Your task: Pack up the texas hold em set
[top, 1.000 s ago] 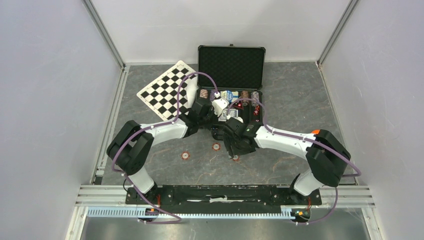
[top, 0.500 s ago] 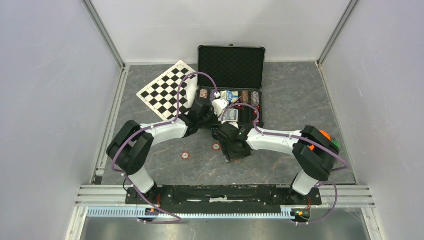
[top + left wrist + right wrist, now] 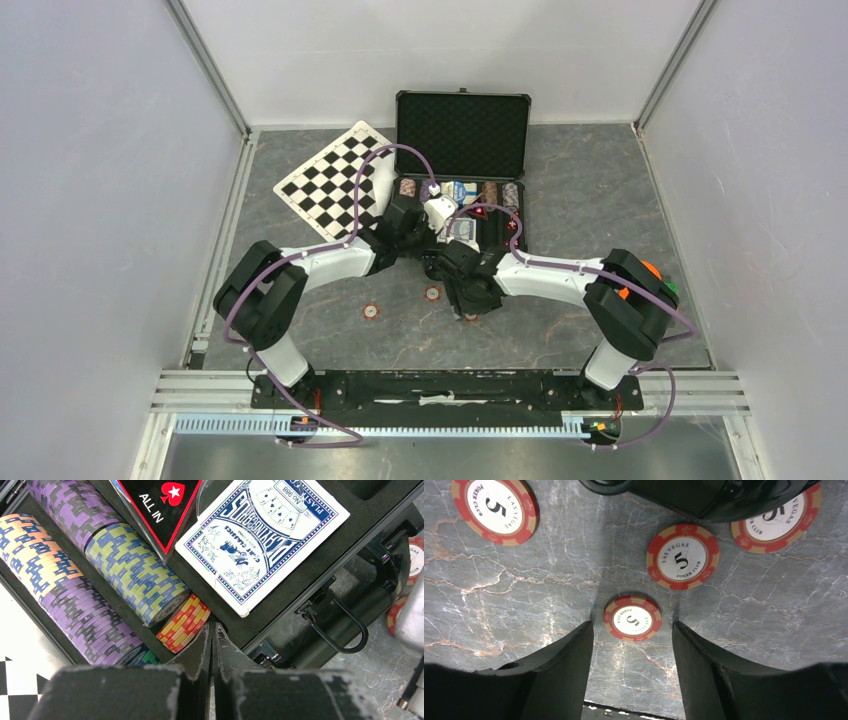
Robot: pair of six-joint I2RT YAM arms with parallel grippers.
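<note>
Right end effector (image 3: pixel 631 626) straddled a red chip (image 3: pixel 632 618), fingers apart for pinching; second chip (image 3: pixel 682 556) lay at one o'clock.

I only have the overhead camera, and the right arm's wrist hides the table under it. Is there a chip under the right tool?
Observer: Yes. In the right wrist view a red chip lies flat on the table, between the fingers of the right tool.
Operator: Is it gripped?
Observer: No. The fingers stand apart, one on each side, with a gap to the chip.
Operator: And the left tool, holding anything?
Observer: The left tool is shut and empty, over the front edge of the case, beside a short red-and-yellow chip stack.
</note>
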